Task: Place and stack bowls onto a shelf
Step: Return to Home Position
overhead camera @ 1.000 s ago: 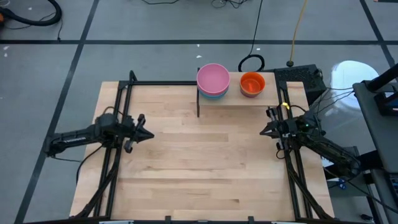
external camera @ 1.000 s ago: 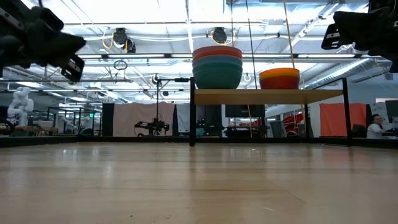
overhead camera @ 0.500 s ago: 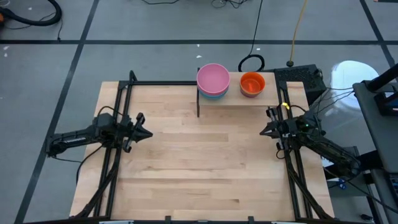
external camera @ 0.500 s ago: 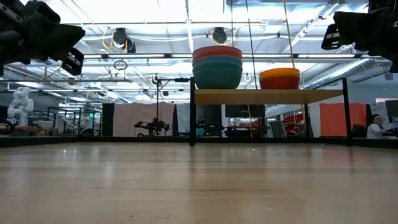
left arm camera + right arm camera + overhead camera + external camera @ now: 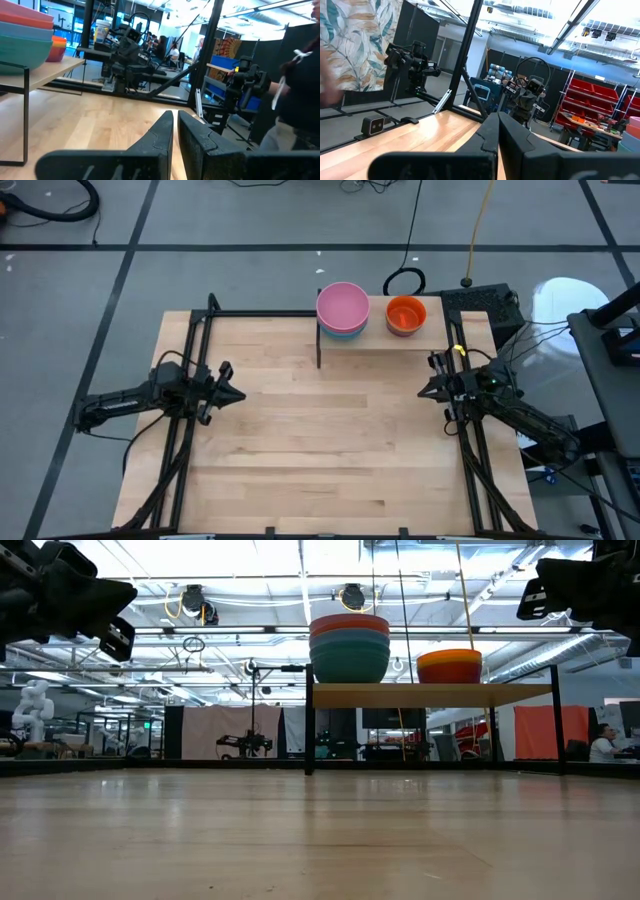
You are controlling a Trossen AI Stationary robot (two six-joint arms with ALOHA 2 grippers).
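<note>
Overhead, the table shows a broad run of wood between the two grippers, bounded by black rails along its 9 o'clock and 3 o'clock sides and a bar across the far edge.

The shelf sits at 12 to 1 o'clock on the table, against that far edge. Its long axis runs 9 to 3 o'clock, parallel to the edge. In the low view the board stands level on thin black legs, with open space beneath it.

Two stacks of bowls stand on the shelf, all mouths up. The pink bowl tops the taller stack at the shelf's 9 o'clock end, with the teal bowl at that stack's base. The orange bowl tops the shorter stack, just beside it toward 3 o'clock and apart from it.

The left gripper hangs at the table's 9 o'clock side. Its arm reaches in from beyond the edge, nearly level, and points toward 3 o'clock. The fingers are drawn close together, with only a thin slit between them in the left wrist view, and they hold nothing.

The right gripper mirrors it at 3 o'clock. Its arm comes in from about 4 o'clock and points toward 9. Its fingers are pressed together and empty. In the low view both grippers hang well above the tabletop, apart from the shelf.
</note>
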